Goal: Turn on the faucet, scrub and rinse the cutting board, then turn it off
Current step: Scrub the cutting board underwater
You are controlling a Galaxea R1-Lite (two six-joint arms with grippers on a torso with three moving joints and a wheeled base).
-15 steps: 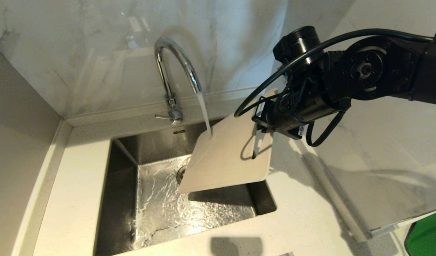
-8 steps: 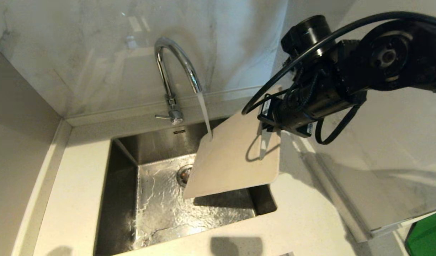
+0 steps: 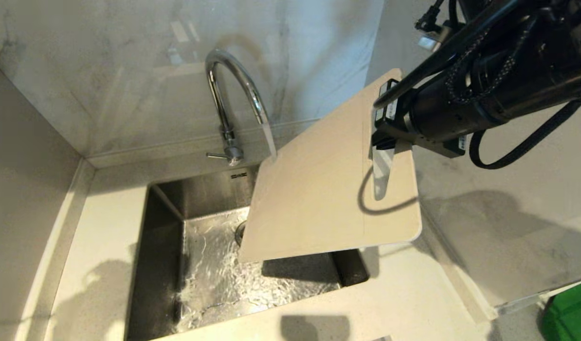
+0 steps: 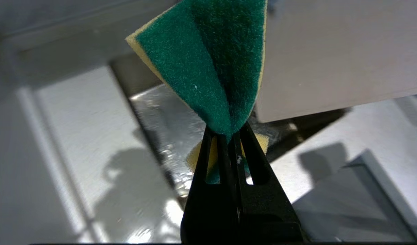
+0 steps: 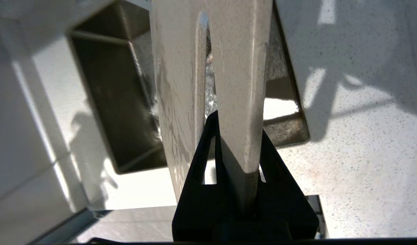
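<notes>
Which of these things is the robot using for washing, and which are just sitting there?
For the washing:
- faucet, water running
- cutting board, held tilted over the sink by the right hand
- green-and-yellow sponge, pinched in the left hand

Just there:
- countertop
- marble wall
- green thing at the picture's edge, can't tell what

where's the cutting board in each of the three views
Head view: cutting board tilted over the sink's right half, held at its slotted end by the right gripper.
Left wrist view: a pale corner behind the sponge.
Right wrist view: seen at a slant, running up from the gripper.
Shared landmark: the sink.
</notes>
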